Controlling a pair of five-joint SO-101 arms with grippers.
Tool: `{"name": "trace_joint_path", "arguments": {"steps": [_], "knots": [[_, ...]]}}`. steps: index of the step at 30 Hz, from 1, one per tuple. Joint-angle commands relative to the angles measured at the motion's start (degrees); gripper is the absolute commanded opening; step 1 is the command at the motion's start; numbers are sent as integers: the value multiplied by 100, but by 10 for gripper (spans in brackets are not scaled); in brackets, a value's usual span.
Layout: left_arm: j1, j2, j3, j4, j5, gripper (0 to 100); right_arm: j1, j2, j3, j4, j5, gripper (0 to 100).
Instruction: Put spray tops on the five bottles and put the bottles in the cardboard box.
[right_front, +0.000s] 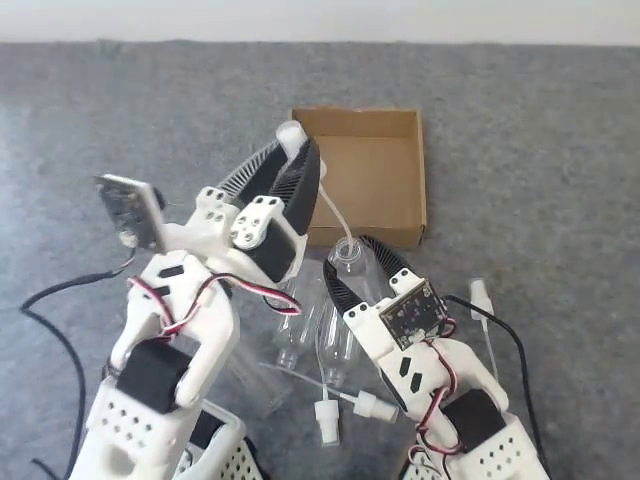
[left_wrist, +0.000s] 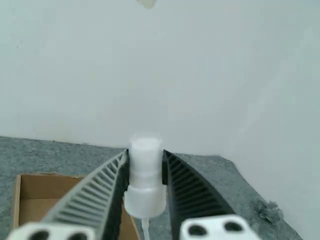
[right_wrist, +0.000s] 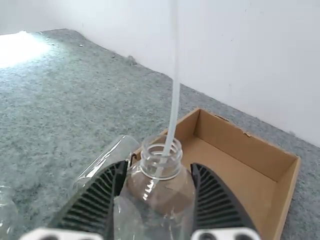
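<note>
My left gripper (right_front: 296, 142) is shut on a white spray top (right_front: 290, 133), held high near the cardboard box (right_front: 385, 135). In the left wrist view the spray top (left_wrist: 145, 172) sits pinched in the left gripper (left_wrist: 145, 157). Its thin dip tube (right_front: 335, 215) slants down into the open neck of a clear bottle (right_front: 351, 252). My right gripper (right_front: 349, 256) is shut on that bottle, upright just in front of the box. The right wrist view shows the tube (right_wrist: 172, 100) entering the bottle's neck (right_wrist: 160, 159) inside the right gripper (right_wrist: 159, 172).
Clear bottles (right_front: 335, 340) lie on the grey carpet between the two arms, one (right_wrist: 102, 160) beside the held bottle. Loose spray tops (right_front: 327, 420) (right_front: 374, 405) lie near the front, another (right_front: 480, 300) to the right. The box (right_wrist: 240, 160) holds nothing.
</note>
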Motion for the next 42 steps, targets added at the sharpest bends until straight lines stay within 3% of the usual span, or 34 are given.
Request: {"name": "trace_joint_path", "arguments": {"steps": [1,14,19,34,42], "knots": [[-9,-105,66,-167,-62,12,-31,-101,35,31,79,6],[246,-97,681,-158,-88,12,4,-101,35,31,70,6],[818,-105,980,-185,-642,12,277,-110,26,4,44,6],[1020,-53,1156,-18,-1099,18,321,-110,9,40,79,6],[1046,-53,1182,651,-1108,179,330,-110,9,40,79,6]]}}
